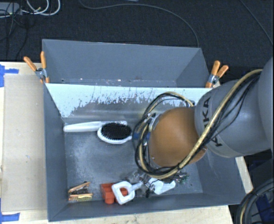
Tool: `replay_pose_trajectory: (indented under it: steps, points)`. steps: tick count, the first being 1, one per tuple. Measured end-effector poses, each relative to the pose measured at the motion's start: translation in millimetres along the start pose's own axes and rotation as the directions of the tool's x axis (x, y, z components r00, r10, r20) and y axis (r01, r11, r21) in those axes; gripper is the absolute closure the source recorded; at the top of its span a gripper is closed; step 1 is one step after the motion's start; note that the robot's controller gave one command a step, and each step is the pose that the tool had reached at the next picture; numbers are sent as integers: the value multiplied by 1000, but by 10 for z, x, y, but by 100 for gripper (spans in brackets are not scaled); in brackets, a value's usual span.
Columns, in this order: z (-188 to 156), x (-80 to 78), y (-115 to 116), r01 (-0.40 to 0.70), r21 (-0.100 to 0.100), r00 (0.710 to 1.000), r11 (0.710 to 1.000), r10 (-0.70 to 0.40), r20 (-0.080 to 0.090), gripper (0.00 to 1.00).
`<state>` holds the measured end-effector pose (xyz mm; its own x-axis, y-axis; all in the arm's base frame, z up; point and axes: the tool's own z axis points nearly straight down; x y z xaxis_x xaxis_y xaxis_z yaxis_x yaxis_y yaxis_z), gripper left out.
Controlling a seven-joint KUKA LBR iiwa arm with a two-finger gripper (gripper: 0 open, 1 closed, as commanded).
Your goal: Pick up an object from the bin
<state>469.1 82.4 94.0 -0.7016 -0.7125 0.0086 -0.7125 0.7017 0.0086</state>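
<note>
Five things in the bin: a white hairbrush with black bristles, a wooden clothespin, a red block, a white loop-shaped piece with red showing in its hole, and a white-and-blue bit.
My gripper: it's down low by the bin's near wall, about halfway along it, tucked under my orange cover and the cables.
Grip state: honestly can't tell if it's spread or pressed together, so I'm not claiming I hold anything.
Likely target: my guess is the white loop-shaped piece. It's touching or just beside my tip, can't tell which.
Where it sits: close to the near wall, with the red block right up against it on the near-left-corner side and the white-and-blue bit on the other side, under my wrist.
Key relation: it lies from my tip toward the near-left corner, long axis roughly along the near wall, tilted a bit.
Next move, I reckon: pinch across the short way, near wall to far wall.
Risk: the red block crowds it and could get caught too.
Not in play: the hairbrush is well apart, handle pointing at the left wall, and the clothespin is by the near-left corner.
</note>
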Motion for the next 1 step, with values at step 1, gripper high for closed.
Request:
replay_pose_trajectory:
  steps: [1]
  points:
    - [-160,-17,-12,-1,4,1000,1000,1,6,100]
